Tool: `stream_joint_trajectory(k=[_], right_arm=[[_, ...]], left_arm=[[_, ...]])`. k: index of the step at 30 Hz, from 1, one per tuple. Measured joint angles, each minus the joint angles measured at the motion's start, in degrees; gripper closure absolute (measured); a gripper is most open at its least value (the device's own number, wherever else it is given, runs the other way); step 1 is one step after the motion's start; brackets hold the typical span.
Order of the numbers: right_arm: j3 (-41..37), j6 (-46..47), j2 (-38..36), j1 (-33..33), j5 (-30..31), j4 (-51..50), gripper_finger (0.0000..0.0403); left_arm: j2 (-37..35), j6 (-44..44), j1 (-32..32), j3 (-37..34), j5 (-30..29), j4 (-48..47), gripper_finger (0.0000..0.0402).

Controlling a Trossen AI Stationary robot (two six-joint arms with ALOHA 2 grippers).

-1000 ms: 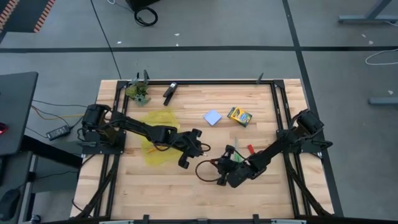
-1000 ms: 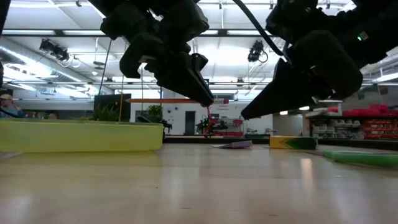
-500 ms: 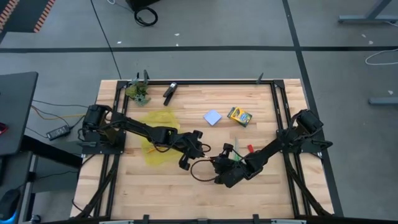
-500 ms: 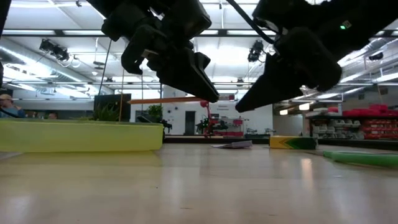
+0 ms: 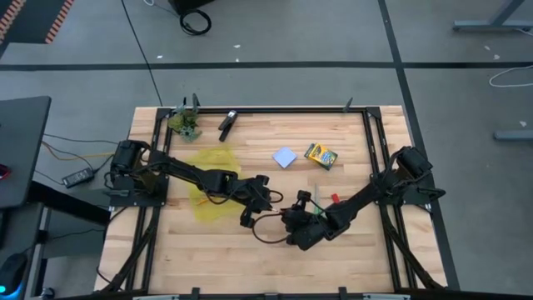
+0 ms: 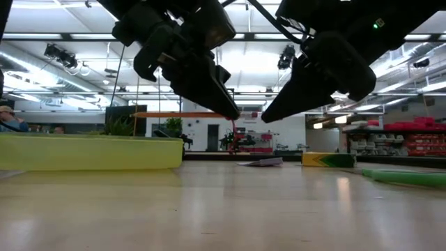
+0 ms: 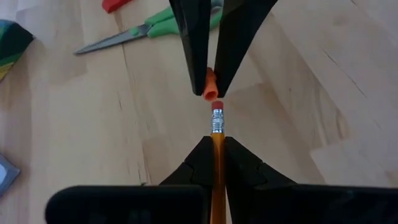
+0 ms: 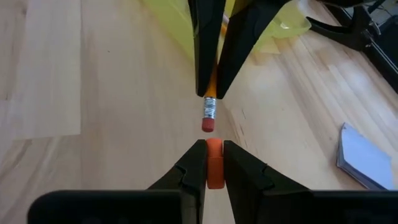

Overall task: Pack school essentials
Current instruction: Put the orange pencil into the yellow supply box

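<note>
My left gripper (image 7: 214, 140) is shut on an orange pencil (image 7: 216, 124), whose red eraser end points at my right gripper (image 7: 210, 93). My right gripper (image 8: 214, 144) is shut on a short orange-red stub (image 8: 214, 163). The two grippers meet tip to tip above the table's middle (image 5: 275, 210), with a small gap between eraser and stub. The crayon box (image 5: 321, 155) and pale blue note pad (image 5: 285, 157) lie flat toward the far side. Green-handled scissors (image 7: 155, 28) and a red eraser (image 5: 336, 198) lie near my right arm. My left gripper pinches the pencil's shaft (image 7: 217, 144) just behind the metal ferrule. The pencil runs along the fingers, its eraser end jutting past the tips. It is lifted clear and level (image 6: 185, 113). My right gripper pinches the orange-red stub (image 7: 210, 84) between its fingertips. The stub lies along the fingers, its open, hollow end just past the tips and facing the eraser, and is lifted clear of the table.
A translucent yellow pouch (image 5: 212, 187) lies under my left arm. A black clip-like tool (image 5: 227, 122) and a small green clump (image 5: 186, 124) sit at the far left edge. A black frame (image 5: 371, 142) rims the table. Bare wood lies toward the near edge.
My right gripper has moved toward the table's left and risen slightly, bringing its stub close to the pencil's eraser end. My left gripper has stayed nearly still with the pencil level.
</note>
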Motion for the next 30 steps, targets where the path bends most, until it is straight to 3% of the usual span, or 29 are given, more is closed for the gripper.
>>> stream_joint_trajectory(k=[30], right_arm=[[0.74, -17.27, -0.04, -3.72, -5.73, 0.2, 0.0345]], left_arm=[[0.0, -9.14, 1.16, 0.0, 0.09, -2.11, 0.0376]])
